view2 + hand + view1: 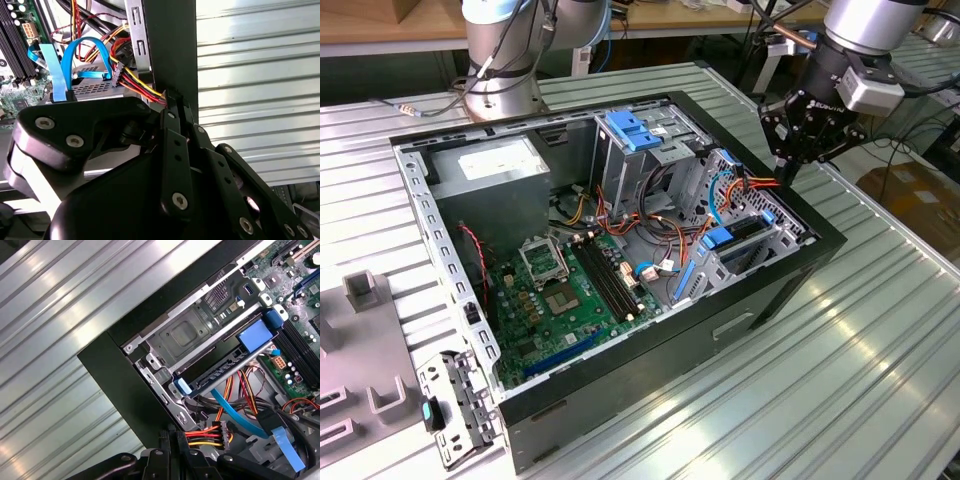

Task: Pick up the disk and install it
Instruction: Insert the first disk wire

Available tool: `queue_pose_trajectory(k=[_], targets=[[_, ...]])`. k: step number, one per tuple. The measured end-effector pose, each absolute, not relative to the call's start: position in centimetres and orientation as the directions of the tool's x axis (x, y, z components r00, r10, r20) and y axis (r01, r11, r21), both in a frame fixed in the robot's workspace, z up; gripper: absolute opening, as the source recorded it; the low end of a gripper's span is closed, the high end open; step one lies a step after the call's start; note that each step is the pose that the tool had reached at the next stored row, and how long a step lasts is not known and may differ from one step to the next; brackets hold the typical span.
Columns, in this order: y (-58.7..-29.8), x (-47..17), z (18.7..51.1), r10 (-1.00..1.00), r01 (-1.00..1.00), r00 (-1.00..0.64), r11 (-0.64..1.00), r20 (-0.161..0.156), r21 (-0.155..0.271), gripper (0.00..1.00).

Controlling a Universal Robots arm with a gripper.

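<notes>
My gripper [787,160] hangs over the open computer case [820,262] at its edge on the exterior view's right. In both wrist views its black fingers [176,107] are nearly shut. A bundle of red, yellow and black wires [200,436] runs from a black connector [221,432] right up to the fingertips [172,436]; they pinch it. The disk [220,371] lies edge-on in the drive cage, dark with blue plastic ends, just below the gripper. In the exterior view the disk [738,233] sits in the cage beside blue tabs.
A blue flat cable [82,50] loops over the perforated metal beside the fingers. The motherboard [560,290] and a grey power supply box [495,165] fill the case's other half. The arm's base [500,60] stands behind the case on the ribbed metal table [860,380].
</notes>
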State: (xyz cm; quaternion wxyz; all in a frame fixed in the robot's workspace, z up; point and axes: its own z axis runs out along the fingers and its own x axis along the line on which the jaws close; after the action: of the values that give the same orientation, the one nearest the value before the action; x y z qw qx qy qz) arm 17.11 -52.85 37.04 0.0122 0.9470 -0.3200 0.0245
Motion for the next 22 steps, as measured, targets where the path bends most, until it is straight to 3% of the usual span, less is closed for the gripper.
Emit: queue_pose_trajectory(k=[22], targets=[[-52.85,16.32,37.04,-0.744,-0.745,0.666,-0.667,0.054,0.007,0.17]])
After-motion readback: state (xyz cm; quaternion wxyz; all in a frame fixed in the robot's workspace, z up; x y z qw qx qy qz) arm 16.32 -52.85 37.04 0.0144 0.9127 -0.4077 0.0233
